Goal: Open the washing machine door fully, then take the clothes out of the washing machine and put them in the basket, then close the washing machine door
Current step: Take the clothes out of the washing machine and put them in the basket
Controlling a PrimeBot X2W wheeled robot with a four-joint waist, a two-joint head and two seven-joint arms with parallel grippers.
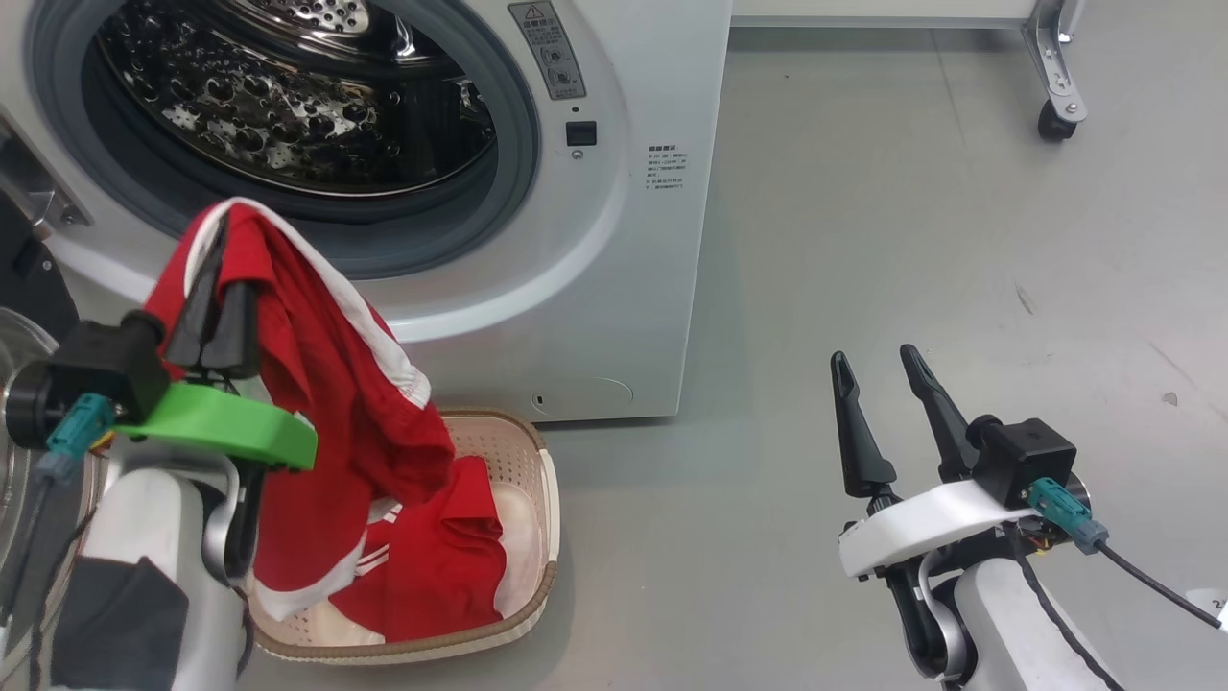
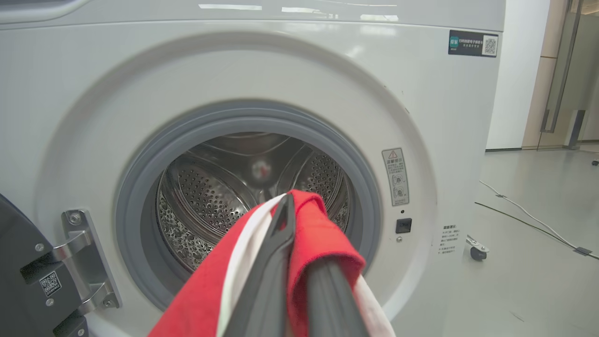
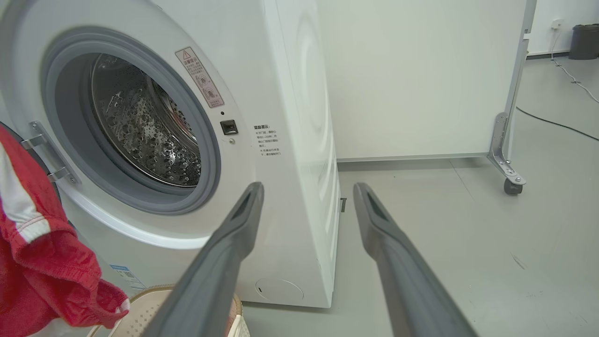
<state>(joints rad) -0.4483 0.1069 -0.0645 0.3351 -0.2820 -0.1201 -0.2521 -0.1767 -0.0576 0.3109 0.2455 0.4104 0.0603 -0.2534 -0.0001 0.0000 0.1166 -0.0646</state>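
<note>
The washing machine [image 1: 633, 288] is shown standing on the grey floor [image 1: 911, 240], its grey-gasketed porthole uncovered and its dimpled steel drum [image 1: 288, 106] seen bare inside. The washing machine door [image 2: 14, 234] is swung wide on its hinge at the machine's left, where its black rim is cut off by the edge of the left wrist view. The clothes [image 1: 365, 403] are found outside the drum: one red garment with white trim is draped from above down into the basket [image 1: 523, 470], and more red fabric is lying in it. The basket is placed on the floor just before the machine's lower front. The fingers of the left gripper [image 1: 221, 278] are clenched on the raised garment. The fingers of the right gripper [image 1: 873, 357] are spread apart and empty, well apart from the basket, above the floor.
</note>
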